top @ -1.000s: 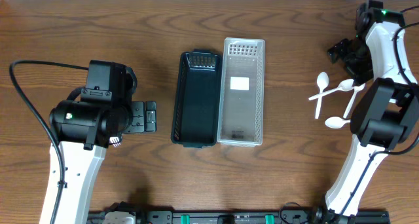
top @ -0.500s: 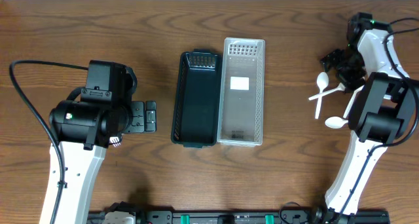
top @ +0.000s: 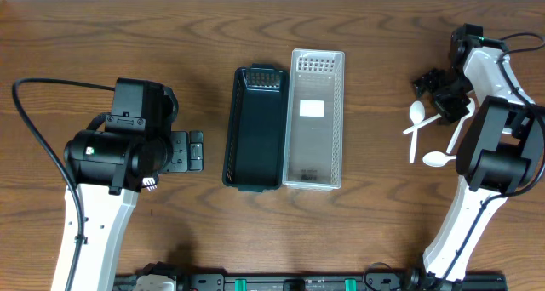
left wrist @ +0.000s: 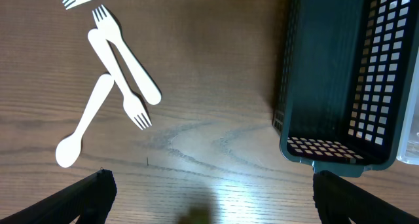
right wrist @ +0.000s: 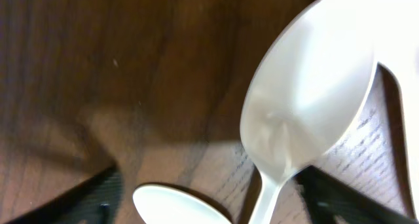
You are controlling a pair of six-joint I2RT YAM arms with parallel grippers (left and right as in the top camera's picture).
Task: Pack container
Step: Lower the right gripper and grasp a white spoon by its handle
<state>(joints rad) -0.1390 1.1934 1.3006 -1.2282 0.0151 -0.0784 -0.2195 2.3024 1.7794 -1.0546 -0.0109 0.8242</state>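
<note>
A black mesh basket (top: 255,129) and a clear plastic container (top: 317,121) lie side by side mid-table. White spoons (top: 415,121) lie at the right. My right gripper (top: 436,92) is low over them and open. In the right wrist view its fingers (right wrist: 98,198) straddle a spoon (right wrist: 308,99), with a second spoon bowl (right wrist: 177,204) lower left. My left gripper (top: 186,151) is open and empty left of the basket. In the left wrist view (left wrist: 209,207) white forks (left wrist: 124,60) and a spoon (left wrist: 82,126) lie ahead of it, with the basket (left wrist: 347,73) to the right.
Another white spoon (top: 438,159) lies nearer the front at the right. The left arm's body hides the forks in the overhead view. Bare wooden table (top: 383,223) surrounds the containers.
My right gripper has moved left and down from the far right corner onto the spoons, which have shifted slightly. The left arm has not moved.
</note>
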